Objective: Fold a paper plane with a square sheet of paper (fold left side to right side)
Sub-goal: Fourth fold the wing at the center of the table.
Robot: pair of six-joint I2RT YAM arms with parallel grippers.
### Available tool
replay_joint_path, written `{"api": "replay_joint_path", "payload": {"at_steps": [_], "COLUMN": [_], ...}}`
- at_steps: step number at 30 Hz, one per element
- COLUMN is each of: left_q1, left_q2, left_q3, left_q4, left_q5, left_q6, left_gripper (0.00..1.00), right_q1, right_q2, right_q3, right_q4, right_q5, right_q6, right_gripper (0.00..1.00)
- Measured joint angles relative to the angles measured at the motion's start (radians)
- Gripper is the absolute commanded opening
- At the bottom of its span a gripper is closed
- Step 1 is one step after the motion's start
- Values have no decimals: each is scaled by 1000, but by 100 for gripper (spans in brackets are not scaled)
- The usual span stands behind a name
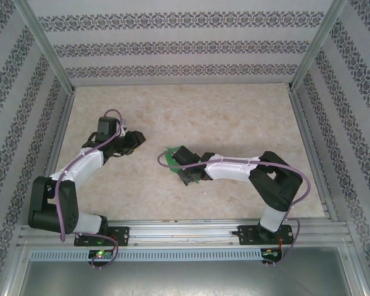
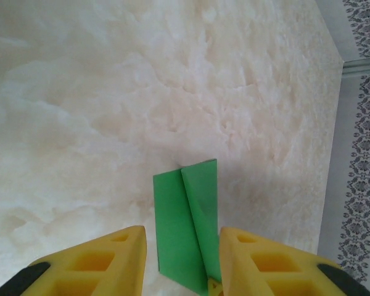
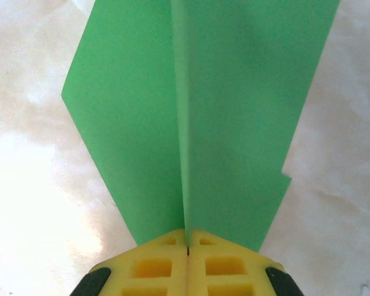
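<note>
Pinched right gripper (image 3: 187, 237) fully shut on the central crease of the paper plane (image 3: 222, 123), mid-table, green flaps spread to either side. Held left gripper (image 2: 182, 240) partly spread, empty, facing the plane. Beyond, pale marbled table (image 2: 111, 92).

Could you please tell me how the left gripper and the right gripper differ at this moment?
The left gripper has its jaws apart, pinching nothing; the right gripper has its jaws shut on the green plane. In the top view the left gripper sits clear of the plane, while the right gripper is on it. Both have yellow fingers.
</note>
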Motion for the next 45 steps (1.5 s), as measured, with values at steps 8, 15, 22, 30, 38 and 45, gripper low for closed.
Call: {"api": "replay_joint_path", "payload": {"at_steps": [8,15,22,30,38,45], "left_q1": [-9,-72,-164,-248,-295,-307], "left_q2": [12,97,193,293,382,444], "left_q3": [-68,-71,-60,6,64,102], "left_q4": [10,52,119,175,199,203], "left_q5": [70,110,121,118,98,78], "left_q6": [5,-7,-50,-86,-108,-116], "left_gripper": [35,35,35,36,37,38], "right_q1": [-136,-227,-266,-277,-290,-290], "right_q2": [-19,-19,-19,8,25,26], "right_q3": [-70,-109,-128,-135,-139,-139], "right_q4": [102,193,271,317,332,335], "right_q5": [-331,-544,-676,-741,-759,-760], "right_q6": [84,151,207,243,251,251], "right_gripper": [0,0,0,0,0,0]}}
